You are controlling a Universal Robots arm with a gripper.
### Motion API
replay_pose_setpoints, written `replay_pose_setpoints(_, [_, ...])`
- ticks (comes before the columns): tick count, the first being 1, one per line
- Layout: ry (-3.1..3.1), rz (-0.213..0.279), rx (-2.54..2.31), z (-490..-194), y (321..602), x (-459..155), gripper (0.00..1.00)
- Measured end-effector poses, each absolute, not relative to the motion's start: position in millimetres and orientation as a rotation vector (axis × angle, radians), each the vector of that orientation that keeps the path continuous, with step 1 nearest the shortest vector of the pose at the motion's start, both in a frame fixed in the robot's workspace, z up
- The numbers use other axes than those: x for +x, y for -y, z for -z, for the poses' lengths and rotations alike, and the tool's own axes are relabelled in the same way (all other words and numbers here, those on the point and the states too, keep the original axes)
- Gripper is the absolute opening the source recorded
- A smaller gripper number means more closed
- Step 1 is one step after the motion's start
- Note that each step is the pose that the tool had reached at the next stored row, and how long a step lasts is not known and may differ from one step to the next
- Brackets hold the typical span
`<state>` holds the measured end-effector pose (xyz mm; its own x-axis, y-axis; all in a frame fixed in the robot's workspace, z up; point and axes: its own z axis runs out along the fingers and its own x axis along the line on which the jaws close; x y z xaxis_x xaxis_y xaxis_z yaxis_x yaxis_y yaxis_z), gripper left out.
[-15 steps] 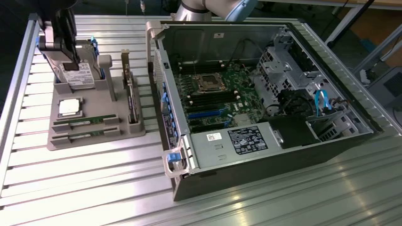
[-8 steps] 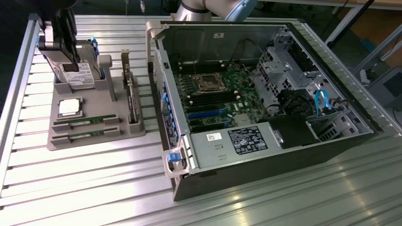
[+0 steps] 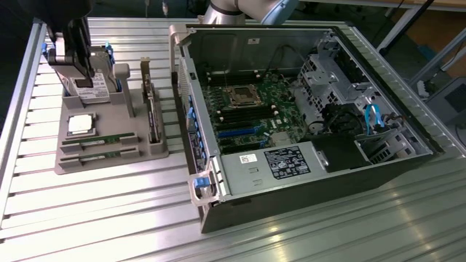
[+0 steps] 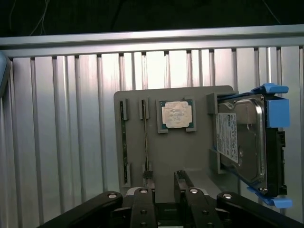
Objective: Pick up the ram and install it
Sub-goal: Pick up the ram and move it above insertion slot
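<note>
Two ram sticks stand on edge in slots of the grey holder tray point(image 3: 109, 164): one ram point(image 3: 98, 142) point(image 4: 146, 142) next to the silver processor chip point(image 3: 80, 124) point(image 4: 176, 115), the other point(image 3: 95, 158) point(image 4: 124, 142) nearer the tray's edge. My gripper point(image 3: 76, 60) point(image 4: 164, 183) hangs open above the tray, at the exterior view's far left, with nothing between its fingers. One fingertip point(image 4: 147, 179) lines up over the end of the stick beside the processor. The open computer case point(image 3: 306, 180) lies at the exterior view's right, its motherboard point(image 3: 248, 117) exposed.
On the tray stand a hard drive with blue rails point(image 4: 242, 142) point(image 3: 91, 90) and an upright expansion card point(image 3: 151, 117). The case's raised side wall point(image 3: 191, 125) stands between tray and motherboard. A power supply point(image 3: 291, 161) and drive cages point(image 3: 328, 82) crowd the case.
</note>
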<state>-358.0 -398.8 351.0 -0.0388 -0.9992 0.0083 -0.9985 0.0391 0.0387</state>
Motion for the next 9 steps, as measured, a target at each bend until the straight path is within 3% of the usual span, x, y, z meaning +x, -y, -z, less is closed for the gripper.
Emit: replay_pose_setpoints(9, [2.24, 0.034, 2.155, -332.0, 399.1, -357.9, 0.3])
